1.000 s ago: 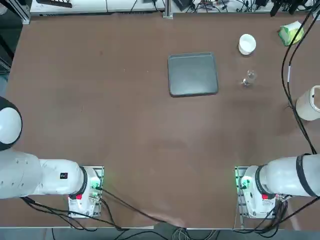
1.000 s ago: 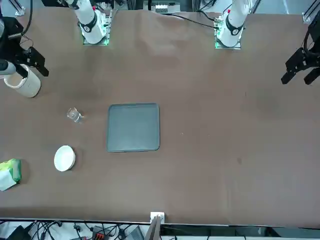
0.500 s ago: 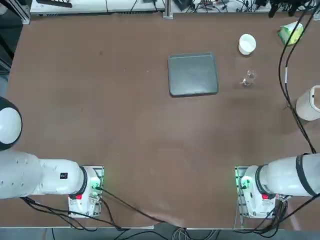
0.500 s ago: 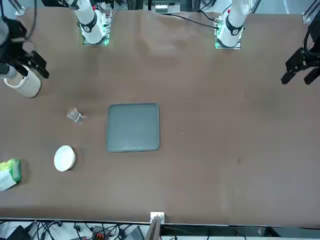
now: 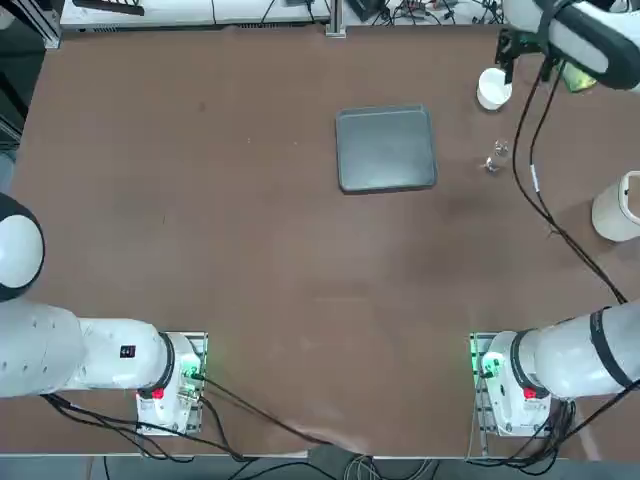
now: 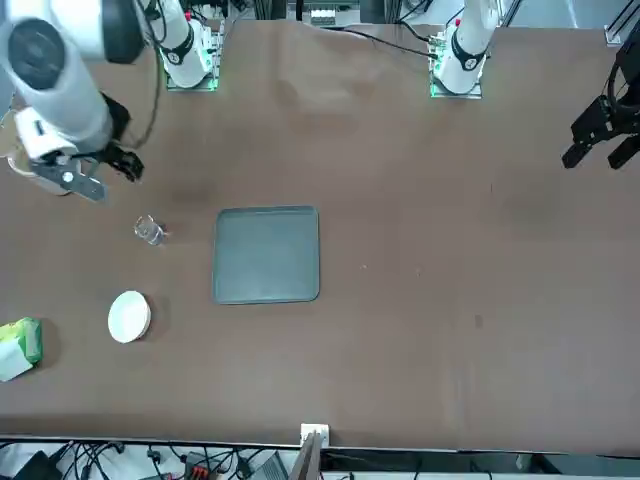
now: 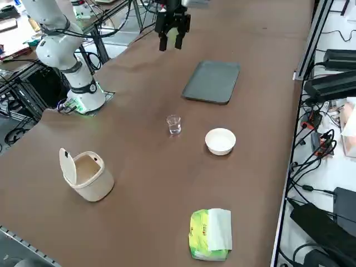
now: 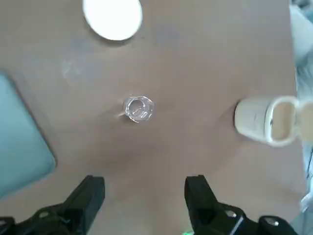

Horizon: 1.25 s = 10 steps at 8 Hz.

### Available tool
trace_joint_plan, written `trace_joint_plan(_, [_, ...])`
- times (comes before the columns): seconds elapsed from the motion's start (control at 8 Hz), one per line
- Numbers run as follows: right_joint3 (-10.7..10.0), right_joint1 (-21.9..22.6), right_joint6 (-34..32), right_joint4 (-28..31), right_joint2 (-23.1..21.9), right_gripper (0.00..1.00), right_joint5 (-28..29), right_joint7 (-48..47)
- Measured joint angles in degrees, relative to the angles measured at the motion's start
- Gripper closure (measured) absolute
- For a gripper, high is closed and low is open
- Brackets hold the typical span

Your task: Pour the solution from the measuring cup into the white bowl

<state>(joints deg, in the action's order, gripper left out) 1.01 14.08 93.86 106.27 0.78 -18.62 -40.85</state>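
Note:
The measuring cup (image 5: 497, 155) (image 7: 174, 124) is a tiny clear glass standing upright on the brown table, right of the grey tray. The white bowl (image 5: 493, 88) (image 7: 220, 140) sits a short way beyond it, toward the far edge. My right gripper (image 5: 523, 55) (image 6: 104, 176) (image 7: 171, 39) hangs high above this corner of the table, open, with nothing between its fingers. In the wrist view the measuring cup (image 8: 138, 108) lies below, ahead of the gap between my black fingers (image 8: 88, 196), and the white bowl (image 8: 113, 18) lies further on.
A grey square tray (image 5: 386, 148) (image 6: 267, 254) lies mid-table. An off-white mug-like vessel with a flip lid (image 5: 620, 205) (image 7: 86, 175) stands at the right edge. A green tissue pack (image 7: 210, 233) (image 6: 18, 345) lies in the far right corner.
My right arm has come down a little to hang over the cup and bowl area. The gripper stayed open. Nothing on the table moved.

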Motion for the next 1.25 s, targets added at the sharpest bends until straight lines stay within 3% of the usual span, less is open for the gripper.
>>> trace_joint_plan(0.38, [0.0, 0.5, 5.2, 7.8, 0.8, 0.01, -4.8, -23.6])
trace_joint_plan(0.62, [0.0, 1.9, 7.4, 9.9, 5.2, 0.01, -8.2, -40.4])
trace_joint_plan(0.88, [0.0, 4.7, 8.6, 9.2, 10.7, 0.01, -10.5, -55.1])
trace_joint_plan(1.25, [-0.2, 6.8, 8.5, 3.3, 19.0, 0.01, -13.1, -74.6])
